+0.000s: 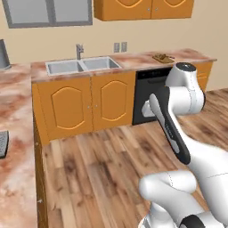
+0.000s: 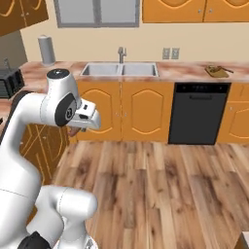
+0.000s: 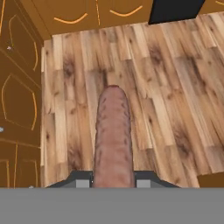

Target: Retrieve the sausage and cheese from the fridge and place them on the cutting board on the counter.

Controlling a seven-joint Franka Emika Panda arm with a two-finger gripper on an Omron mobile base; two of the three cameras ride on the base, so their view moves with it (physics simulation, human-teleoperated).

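In the hand view the reddish-brown sausage [image 3: 113,135] sticks out lengthwise from between my fingertips [image 3: 83,182], high over the wooden floor. My gripper [image 3: 113,180] is shut on it. From the right base view the gripper [image 2: 78,129] hangs under the white wrist, left of the sink cabinets, with a bit of the brown sausage [image 2: 73,131] showing below it. The tan cutting board [image 1: 163,58] [image 2: 217,71] lies far off on the marbled counter [image 1: 133,60] [image 2: 180,71], right of the sink, with a dark-handled knife on it. The cheese and the fridge are out of view.
A double steel sink [image 1: 82,65] [image 2: 120,70] is set in the counter, with a black dishwasher [image 1: 149,89] [image 2: 199,113] under it beside orange cabinets. A second marbled counter [image 1: 13,133] runs along the left. Open wooden floor [image 2: 160,185] lies between me and the cabinets.
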